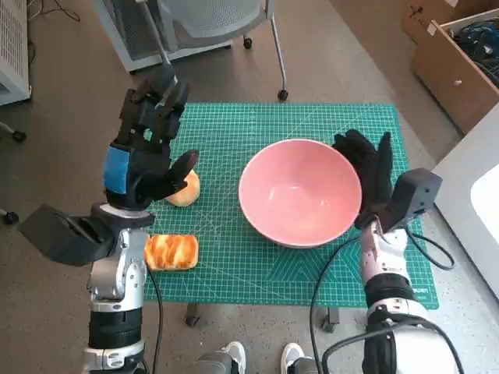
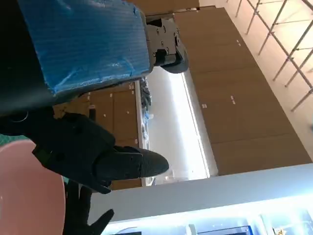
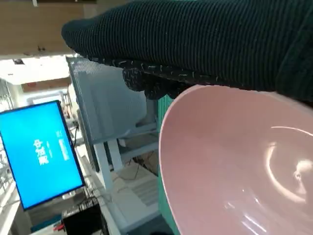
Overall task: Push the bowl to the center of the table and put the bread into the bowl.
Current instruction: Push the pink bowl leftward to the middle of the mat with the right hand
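Pushing step, judged near its end: pink bowl [image 1: 300, 192] standing upright on the green cutting mat [image 1: 234, 265], roughly at the middle of the worktop, perhaps slightly toward the right side. Right hand [image 1: 370, 171] in black glove placed at the bowl's right rim, fingers [image 1: 383, 156] spread and released, grasping nothing, only touching or almost touching the outer wall; real contact hard to confirm from the head view. In the right wrist view only the glove [image 3: 205, 39] as a dark band just above the bowl's rim [image 3: 168, 127].

Left hand [image 1: 144, 144] raised above the left part of the mat, fingers [image 1: 160, 97] apart, holding nothing. Two breads there: a round bun [image 1: 185, 188] just below and beside this hand, partly hidden by it, and a flat golden pastry [image 1: 171, 252] nearer to the robot, at the mat's left edge. Both well apart from the bowl.

To do it well: push low on the wall and slowly, not on the rim, to avoid tipping. Stop when centered, then draw the right hand away sideways. For the bread, lower the left hand straight over one piece, close gently around its sides without squeezing the soft crumb, lift clear above the rim, release inside the bowl.
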`<state>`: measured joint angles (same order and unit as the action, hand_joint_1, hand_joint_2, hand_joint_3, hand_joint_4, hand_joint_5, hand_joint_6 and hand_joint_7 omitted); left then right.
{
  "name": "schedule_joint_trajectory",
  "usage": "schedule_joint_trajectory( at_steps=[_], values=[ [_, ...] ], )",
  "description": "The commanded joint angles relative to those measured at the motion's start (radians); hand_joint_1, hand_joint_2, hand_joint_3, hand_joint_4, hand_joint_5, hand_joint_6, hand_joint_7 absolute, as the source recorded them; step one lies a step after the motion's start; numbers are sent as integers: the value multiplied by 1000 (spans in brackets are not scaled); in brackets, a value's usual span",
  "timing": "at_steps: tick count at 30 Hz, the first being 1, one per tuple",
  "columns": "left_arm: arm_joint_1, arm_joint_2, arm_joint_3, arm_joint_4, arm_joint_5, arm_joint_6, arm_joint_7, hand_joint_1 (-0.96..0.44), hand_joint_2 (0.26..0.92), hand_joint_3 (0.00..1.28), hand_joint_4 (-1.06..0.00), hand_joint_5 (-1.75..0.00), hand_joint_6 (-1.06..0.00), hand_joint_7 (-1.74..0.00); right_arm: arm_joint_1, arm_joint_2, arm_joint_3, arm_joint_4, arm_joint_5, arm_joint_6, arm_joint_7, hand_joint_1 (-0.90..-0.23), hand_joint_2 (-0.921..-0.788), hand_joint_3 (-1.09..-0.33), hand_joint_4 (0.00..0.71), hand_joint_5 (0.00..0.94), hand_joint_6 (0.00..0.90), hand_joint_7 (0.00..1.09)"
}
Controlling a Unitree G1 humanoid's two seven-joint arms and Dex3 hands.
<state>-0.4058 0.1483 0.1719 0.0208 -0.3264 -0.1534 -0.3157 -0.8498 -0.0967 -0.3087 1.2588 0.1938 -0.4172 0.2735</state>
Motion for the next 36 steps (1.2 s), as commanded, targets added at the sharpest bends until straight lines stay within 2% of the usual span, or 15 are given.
schedule_joint_trajectory(
  at_steps=[1,8,26,33,36],
  values=[
    [12,2,1,-25,0,-2,5,-423,779,346,-1,-281,1,-625,-13,22,7,4,-4,23,7,-553,-921,-899,191,3,112,319],
    [14,2,-1,-28,1,1,7,-422,785,335,0,-282,1,-631,-26,43,25,-3,-17,21,-2,-549,-921,-910,189,3,73,379],
    [1,-1,-1,4,1,-15,3,-424,796,315,1,-287,1,-625,-20,45,43,-4,-28,29,10,-557,-921,-909,192,3,53,406],
    [-6,-7,-8,9,-2,-15,-1,-425,802,310,1,-275,1,-612,-13,35,52,-19,-31,24,19,-555,-921,-915,188,1,50,408],
    [-4,-9,-9,9,-7,-11,-4,-425,803,310,1,-270,1,-607,-9,17,48,-27,-27,21,30,-559,-921,-913,190,2,52,412]
  ],
)
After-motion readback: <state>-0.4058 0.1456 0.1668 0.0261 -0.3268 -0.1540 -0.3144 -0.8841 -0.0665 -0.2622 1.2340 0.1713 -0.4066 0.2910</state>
